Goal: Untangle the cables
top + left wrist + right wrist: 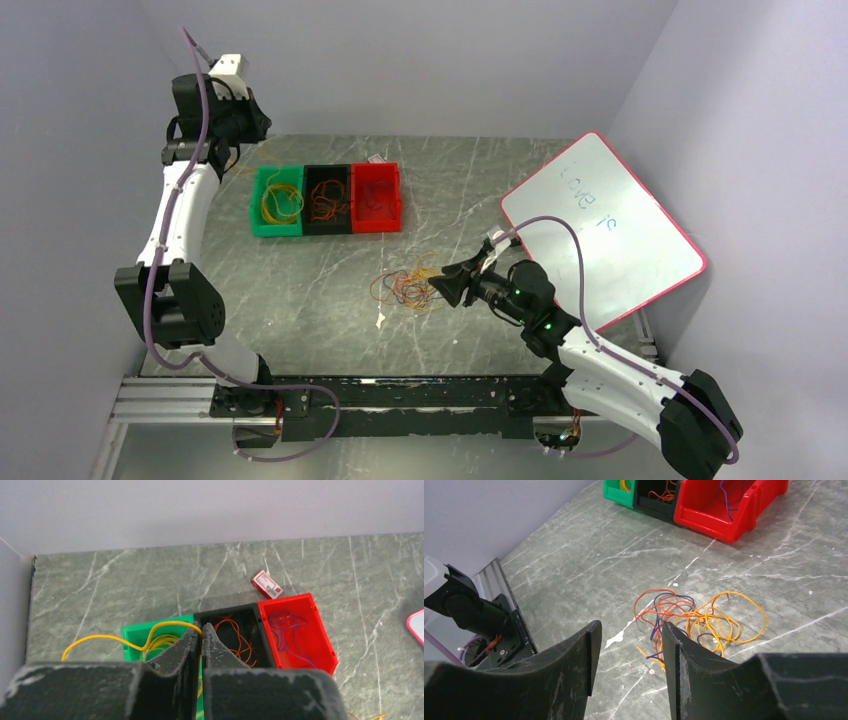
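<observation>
A tangle of thin orange, yellow, red and purple cables (408, 285) lies on the marble table, and also shows in the right wrist view (696, 617). My right gripper (445, 287) is open and empty, low over the table just right of the tangle, its jaws (630, 627) well apart. My left gripper (250, 120) is raised at the back left, above the bins. It is shut (201, 626) on a yellow cable (100, 637) that arcs from the tips out to the left over the green bin.
Three bins stand in a row: green (262, 225) with yellow cables, black (327, 228) with orange ones, red (376, 225) with purple ones. A whiteboard (600, 230) leans at the right. A small red-and-white item (266, 584) lies behind the bins.
</observation>
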{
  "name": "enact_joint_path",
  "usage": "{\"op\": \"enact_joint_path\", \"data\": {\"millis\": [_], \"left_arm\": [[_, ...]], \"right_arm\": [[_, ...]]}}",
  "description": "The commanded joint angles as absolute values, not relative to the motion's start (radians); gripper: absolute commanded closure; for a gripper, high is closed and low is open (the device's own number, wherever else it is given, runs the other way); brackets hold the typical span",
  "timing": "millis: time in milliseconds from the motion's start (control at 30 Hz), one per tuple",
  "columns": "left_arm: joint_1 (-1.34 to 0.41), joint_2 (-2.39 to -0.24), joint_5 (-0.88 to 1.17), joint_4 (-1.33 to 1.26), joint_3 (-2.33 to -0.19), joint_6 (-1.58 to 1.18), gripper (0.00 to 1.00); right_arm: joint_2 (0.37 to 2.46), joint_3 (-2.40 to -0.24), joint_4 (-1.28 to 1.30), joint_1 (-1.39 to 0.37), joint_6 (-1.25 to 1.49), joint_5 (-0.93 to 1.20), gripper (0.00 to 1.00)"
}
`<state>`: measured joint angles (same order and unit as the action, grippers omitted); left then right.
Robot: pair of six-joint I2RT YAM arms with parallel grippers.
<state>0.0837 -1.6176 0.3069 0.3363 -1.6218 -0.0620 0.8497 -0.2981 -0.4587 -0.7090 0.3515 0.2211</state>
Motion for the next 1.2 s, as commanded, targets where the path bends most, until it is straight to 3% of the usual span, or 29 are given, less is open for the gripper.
{"op": "enact_joint_path", "data": {"millis": [0,433,1167], "left_arm": [[0.092,-1.637,0.307,0.266,-1.595,-0.019,0.93],[0.092,-1.665,0.320,0.249,-1.616,-0.020,0.93],[0.082,-1.645,0.466,0.088,-1.402,-0.195,0.93]], "right_arm": [[0.849,-0.281,-0.486,-0.715,0.351,0.229,0.49],[0.837,-0.282,-0.466,-0.716,0.351,0.235,0.48],[0.829,-0.256,-0.487,-0.715,0.387,0.265,0.48]]}}
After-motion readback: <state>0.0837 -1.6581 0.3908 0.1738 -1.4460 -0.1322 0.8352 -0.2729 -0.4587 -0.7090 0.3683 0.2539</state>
